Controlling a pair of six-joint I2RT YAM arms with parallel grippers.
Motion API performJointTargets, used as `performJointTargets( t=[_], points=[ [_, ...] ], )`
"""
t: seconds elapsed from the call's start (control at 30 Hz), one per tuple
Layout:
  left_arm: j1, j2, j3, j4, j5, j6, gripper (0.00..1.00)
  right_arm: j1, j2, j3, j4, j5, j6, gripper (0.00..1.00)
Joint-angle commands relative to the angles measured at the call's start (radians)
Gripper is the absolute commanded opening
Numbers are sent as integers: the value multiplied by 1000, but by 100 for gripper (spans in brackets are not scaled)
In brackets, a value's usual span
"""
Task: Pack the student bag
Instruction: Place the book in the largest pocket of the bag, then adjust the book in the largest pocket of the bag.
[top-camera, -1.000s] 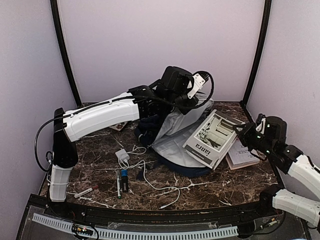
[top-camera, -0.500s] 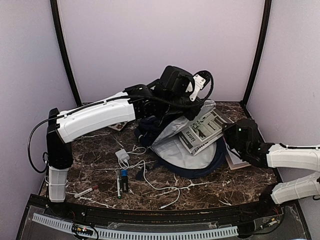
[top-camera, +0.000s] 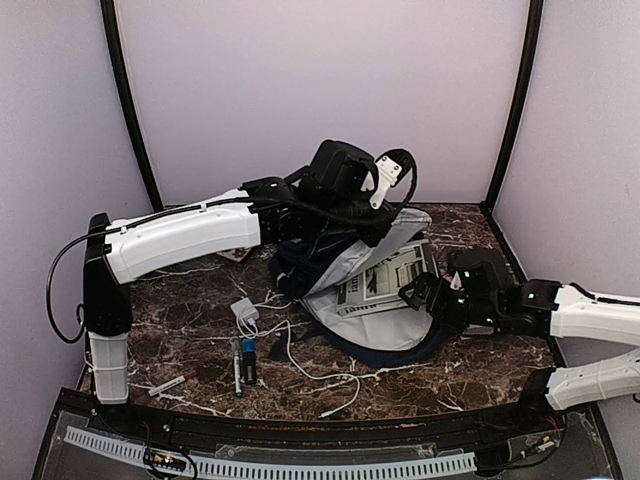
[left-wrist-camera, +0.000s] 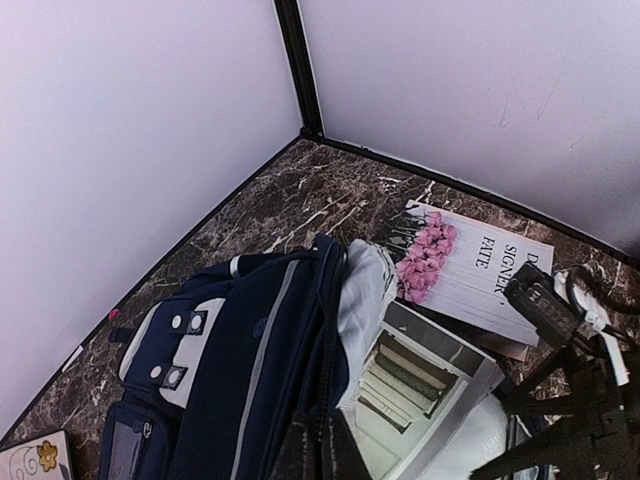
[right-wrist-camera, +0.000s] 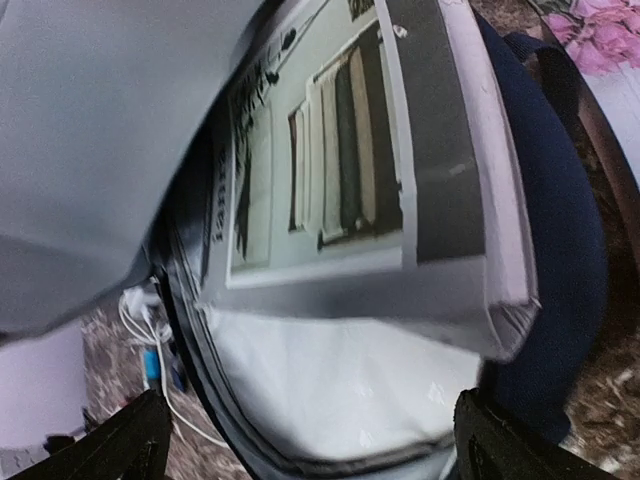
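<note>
Student bag — just beside right jaws

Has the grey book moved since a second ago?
Yes. The grey book has slid left, toward the white charger, and sits deeper in the student bag.

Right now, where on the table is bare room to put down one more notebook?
Bare marble lies at the near right, between the student bag and the table edge, and at the left, between the left arm's base and the charger. Crowded: the cable and pens before the bag, and the flower book by the right arm.
</note>
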Motion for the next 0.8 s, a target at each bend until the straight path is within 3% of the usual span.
performJointTargets(
  t=[0.0,0.13,0.23,0.27,0.33,0.37,0.4,0.57,0.77],
  points=[
    [6,-138,9,207,-12,21,0,-23,-86,112,-458,-139,-197,100],
    [6,-148,-11,214,-9,19,0,-147,-59,247,-592,-66,-362,100],
    [6,-164,-38,230,-8,15,0,-352,-11,254,-446,-197,-476,95],
    [6,-166,-41,228,-8,14,0,-417,18,248,-374,-311,-492,91],
    [6,-169,-43,221,-8,11,0,-528,111,257,-252,-469,-514,71],
    [6,-172,-47,219,-6,9,0,-564,166,277,-232,-512,-523,60],
    [6,-175,-51,219,-4,7,0,-587,220,303,-228,-546,-538,55],
    [6,-190,-85,239,0,9,0,-602,369,336,-106,-739,-526,63],
    [6,-183,-87,243,9,9,0,-600,411,288,11,-773,-471,62]
  ],
)
